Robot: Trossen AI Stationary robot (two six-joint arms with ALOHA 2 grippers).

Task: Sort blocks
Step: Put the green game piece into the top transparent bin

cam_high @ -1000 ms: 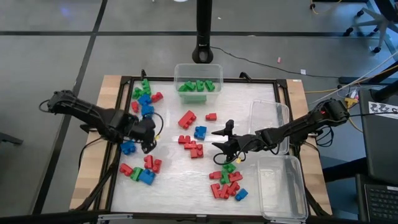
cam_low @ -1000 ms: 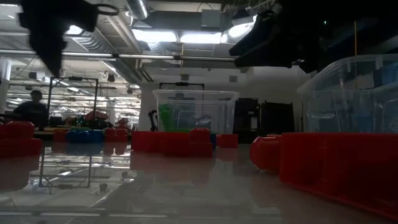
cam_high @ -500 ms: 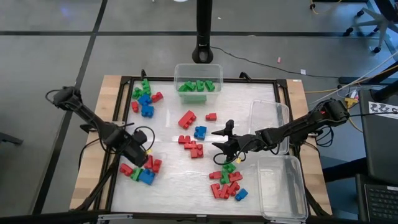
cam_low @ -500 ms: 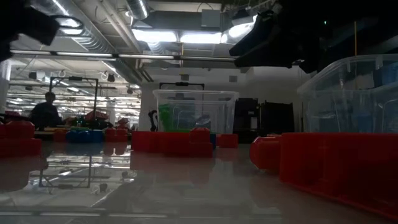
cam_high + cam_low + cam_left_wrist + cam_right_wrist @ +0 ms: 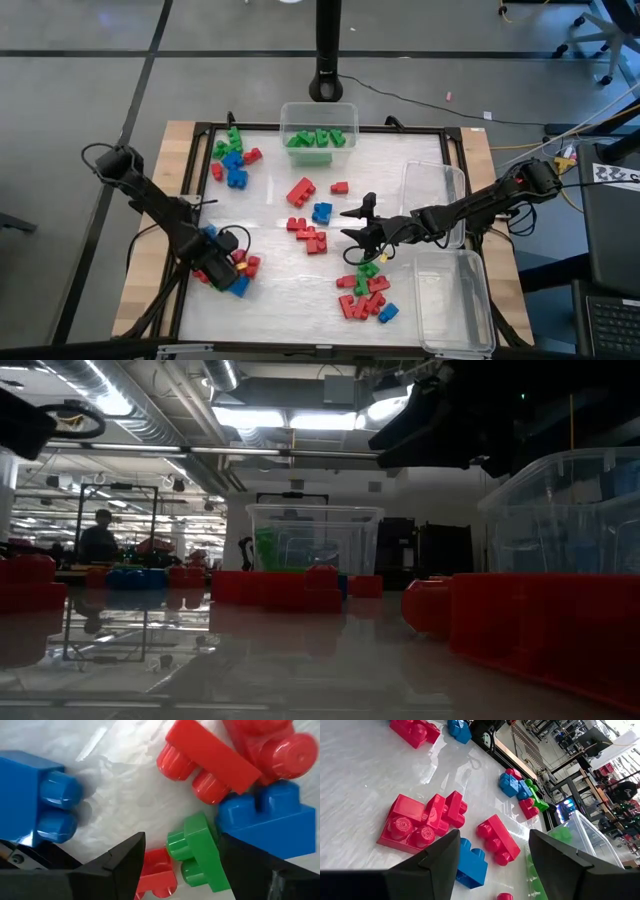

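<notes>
Red, green and blue blocks (image 5: 305, 190) are scattered over the desk (image 5: 270, 300) in several clusters: one near the far left corner, one at the middle, one toward the near right, and one by the near left edge. Green blocks are gathered inside a clear tub (image 5: 319, 127) at the middle of the far edge. Two more clear tubs (image 5: 455, 290) are set along the right edge.

At the near left cluster the left gripper (image 5: 222, 275) is lowered right over the blocks, its jaws spread apart. In the left wrist view a small green block (image 5: 197, 851) is seen between the two fingers (image 5: 117, 865), with a small red block (image 5: 157, 872) touching it; a blue block (image 5: 265, 822) lies just beside the green one and two larger red blocks lie beyond. Nothing is grasped.

The right gripper (image 5: 358, 225) is held above the desk's middle, between the central red and blue blocks and the near right cluster, with its jaws parted and nothing held.

Beyond the far edge a black post (image 5: 327, 50) is mounted. In the low view a person (image 5: 98, 540) is seen in the room behind.
</notes>
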